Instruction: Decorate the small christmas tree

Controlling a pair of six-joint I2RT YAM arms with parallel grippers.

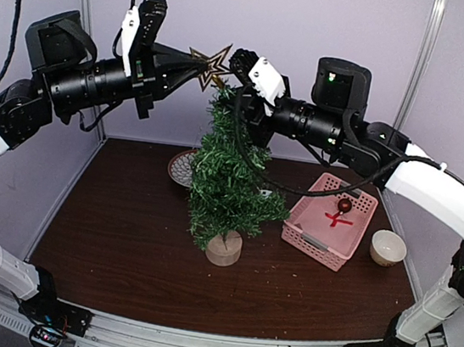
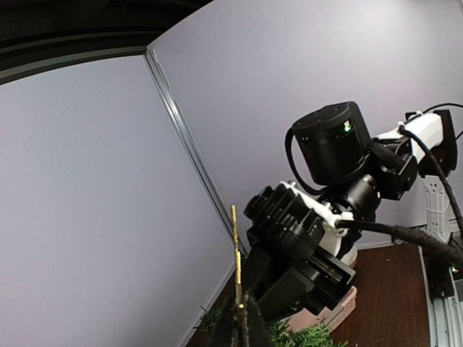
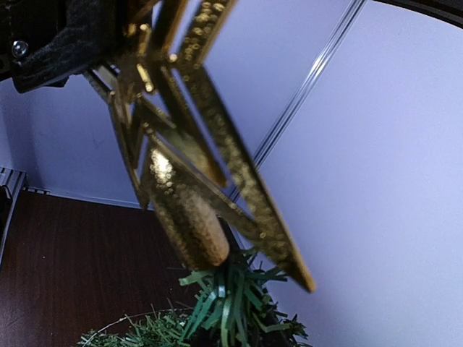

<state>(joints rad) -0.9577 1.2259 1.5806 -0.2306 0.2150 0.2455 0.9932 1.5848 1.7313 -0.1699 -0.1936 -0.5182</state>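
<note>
You see the small christmas tree (image 1: 227,181) upright mid-surface (image 1: 121,236) on its round wooden stump, dark green and bristly, a gold star (image 1: 209,66) meeting its tip.

The middle of the table (image 1: 113,235) is taken up by the small christmas tree (image 1: 226,186), which is tilted. Its top is crowded by the gold star (image 1: 210,68), the left gripper (image 1: 199,65) reaching in from the left and the right gripper (image 1: 236,61) from the right; little room is left there. The right side is blocked by a pink basket (image 1: 313,241) and, beside it, a white bowl (image 1: 387,248). A patterned dish (image 1: 179,166) is set just behind the tree. Open tabletop is seen on the left and along the near edge.
</note>
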